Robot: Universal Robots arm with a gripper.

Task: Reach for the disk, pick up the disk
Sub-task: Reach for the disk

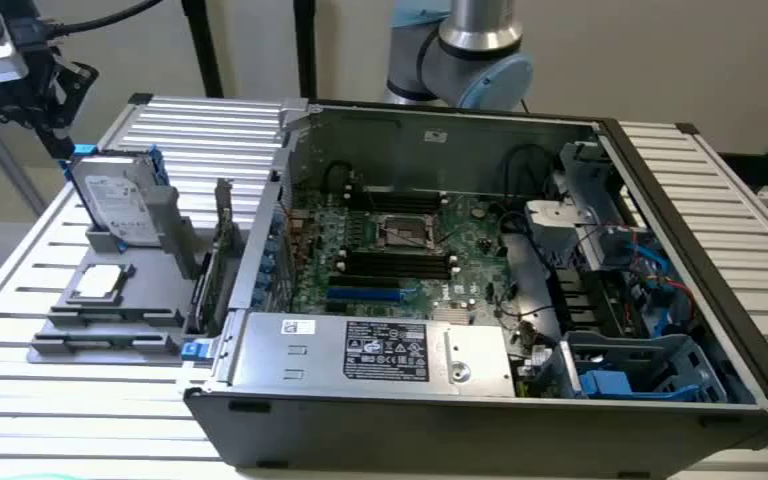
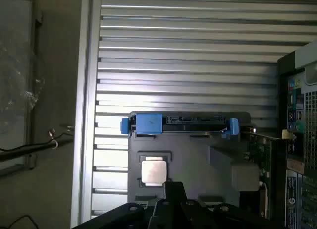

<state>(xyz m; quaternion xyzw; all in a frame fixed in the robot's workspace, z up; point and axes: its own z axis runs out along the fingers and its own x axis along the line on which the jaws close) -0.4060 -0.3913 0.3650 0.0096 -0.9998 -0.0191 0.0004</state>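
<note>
We see the slatted metal table (image 1: 704, 200) running under everything, with bare slats open on the far side and along the near edge. The open computer case (image 1: 491, 420) takes up the middle and the exterior view's right of it. Its side is off, so the motherboard (image 1: 398, 240) shows, and the silver power-supply box (image 1: 384, 350) sits against the near wall. At the exterior view's left, just beside the case wall, lies a gray holder (image 1: 104, 310). The slats beyond its left edge are free out to the table's rim. The disk (image 1: 111, 205) stands upright on edge in the far part of this holder. Its labelled face is turned toward the near left, and its blue frame shows along the top edge (image 2: 183, 122). A small square chip (image 1: 100, 283) lies flat on the holder, near the disk's foot. The gripper (image 1: 59, 140) hangs just above the disk's far upper corner with its jaws closed together and nothing between them. We cannot tell whether its tip touches the blue frame.
</note>
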